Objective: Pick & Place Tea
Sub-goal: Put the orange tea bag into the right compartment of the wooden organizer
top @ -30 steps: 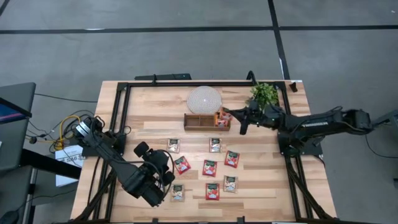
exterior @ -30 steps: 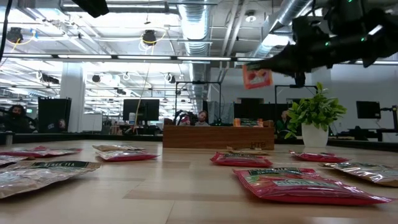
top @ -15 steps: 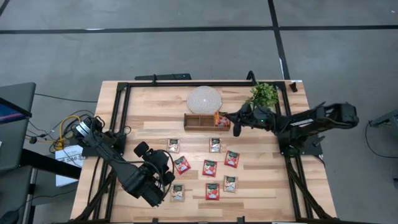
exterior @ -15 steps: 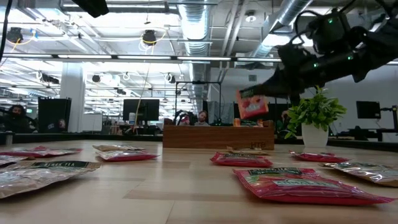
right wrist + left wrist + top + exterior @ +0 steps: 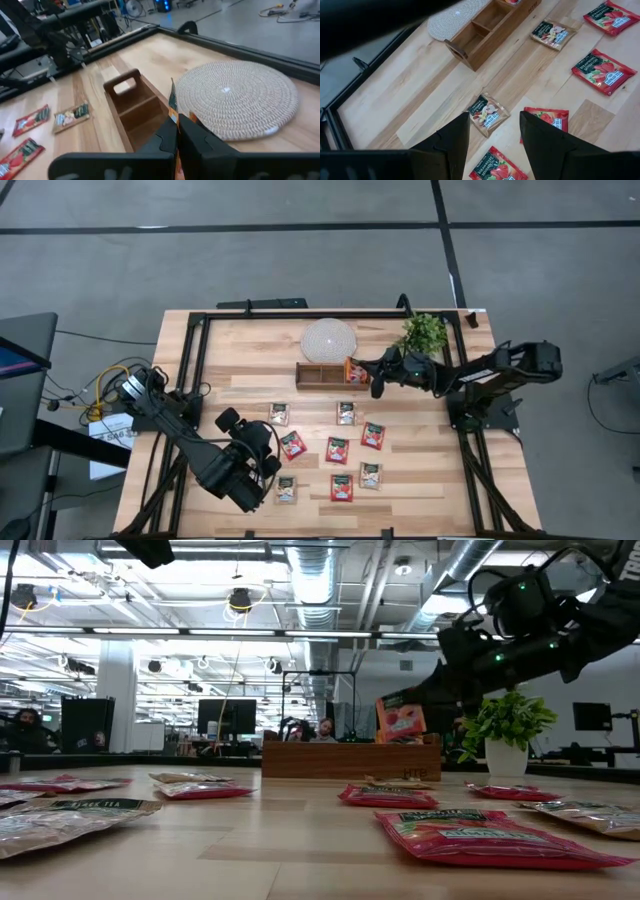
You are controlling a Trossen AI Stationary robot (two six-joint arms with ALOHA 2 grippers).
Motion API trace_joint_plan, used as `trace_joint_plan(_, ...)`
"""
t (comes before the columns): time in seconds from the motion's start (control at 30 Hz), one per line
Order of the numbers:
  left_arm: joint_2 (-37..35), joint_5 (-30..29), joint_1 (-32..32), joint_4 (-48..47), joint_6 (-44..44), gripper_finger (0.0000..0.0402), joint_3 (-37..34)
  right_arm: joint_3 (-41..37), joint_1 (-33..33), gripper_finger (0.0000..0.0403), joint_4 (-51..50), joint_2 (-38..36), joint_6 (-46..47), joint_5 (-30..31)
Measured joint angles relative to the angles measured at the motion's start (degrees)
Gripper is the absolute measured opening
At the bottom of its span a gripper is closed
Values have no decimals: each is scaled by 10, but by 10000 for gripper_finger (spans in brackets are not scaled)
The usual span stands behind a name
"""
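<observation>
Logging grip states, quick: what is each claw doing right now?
Left claw: open, empty, above the sachets.
Right claw: shut on a red sachet over the tray.

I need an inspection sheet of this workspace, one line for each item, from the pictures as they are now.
Surface: pale wooden table inside a black frame.
Job's things: ten tea sachets lie flat on the table; one red sachet is held upright over the right end of the wooden tray.
Clutter: round woven mat; small potted plant.
Grippers: right gripper shut on the red sachet; left gripper open, above the sachets on the table's left.
Cables: bundle beside the table's left edge.
Surroundings: grey floor; office room with people beyond.
</observation>
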Motion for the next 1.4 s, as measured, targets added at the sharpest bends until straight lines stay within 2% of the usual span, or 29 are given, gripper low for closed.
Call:
trace_joint_plan(0.63,0,2,7,0,6,167,0,0,0,1,2,15,-5,14)
trace_joint_plan(1.0,0,7,8,0,9,167,0,1,0,69,1,15,-9,44)
trace_joint_plan(1.4,0,8,8,0,9,167,0,9,-1,75,1,9,-10,40)
